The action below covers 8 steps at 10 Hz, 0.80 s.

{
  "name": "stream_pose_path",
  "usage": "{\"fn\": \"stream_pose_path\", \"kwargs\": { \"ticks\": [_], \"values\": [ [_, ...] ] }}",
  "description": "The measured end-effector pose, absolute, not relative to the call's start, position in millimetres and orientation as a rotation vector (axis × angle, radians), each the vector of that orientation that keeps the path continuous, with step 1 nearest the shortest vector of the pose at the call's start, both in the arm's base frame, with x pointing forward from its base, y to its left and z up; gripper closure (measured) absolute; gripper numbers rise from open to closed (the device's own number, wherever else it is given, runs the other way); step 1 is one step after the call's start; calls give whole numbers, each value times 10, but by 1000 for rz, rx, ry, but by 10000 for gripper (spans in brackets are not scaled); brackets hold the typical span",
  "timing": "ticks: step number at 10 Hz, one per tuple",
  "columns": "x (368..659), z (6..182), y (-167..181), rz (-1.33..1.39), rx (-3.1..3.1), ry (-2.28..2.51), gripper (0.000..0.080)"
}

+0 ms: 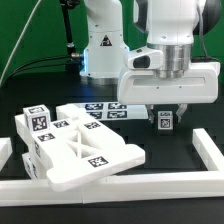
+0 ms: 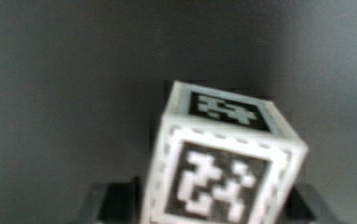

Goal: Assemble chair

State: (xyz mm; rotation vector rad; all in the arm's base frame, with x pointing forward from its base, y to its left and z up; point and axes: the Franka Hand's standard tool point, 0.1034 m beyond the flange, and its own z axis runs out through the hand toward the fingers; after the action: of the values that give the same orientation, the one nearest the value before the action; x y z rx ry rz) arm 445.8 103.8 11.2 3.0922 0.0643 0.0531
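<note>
At the gripper: jaws open around small tagged cube, resting on the table.
Slotted frame: toward the exterior view's left of the cube, well apart.
Marker board: just beyond the frame.

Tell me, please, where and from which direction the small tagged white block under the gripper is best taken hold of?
Probably from straight above, pinching the small white block across two opposite flat side faces near its top. It stands apart from the large frame assembly, so both sides look free, and the gripper already hangs right over it. The wrist view shows the block close up, with flat tagged faces that suit parallel fingers.
</note>
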Motion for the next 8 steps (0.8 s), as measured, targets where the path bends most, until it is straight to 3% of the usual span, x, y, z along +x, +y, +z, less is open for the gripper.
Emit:
{"fn": "stream_pose_path", "kwargs": {
  "ticks": [6, 8],
  "values": [
    [4478, 172, 1004, 9, 3092, 109, 515],
    [4810, 795, 720, -12, 3131, 193, 515]
  ]
}}
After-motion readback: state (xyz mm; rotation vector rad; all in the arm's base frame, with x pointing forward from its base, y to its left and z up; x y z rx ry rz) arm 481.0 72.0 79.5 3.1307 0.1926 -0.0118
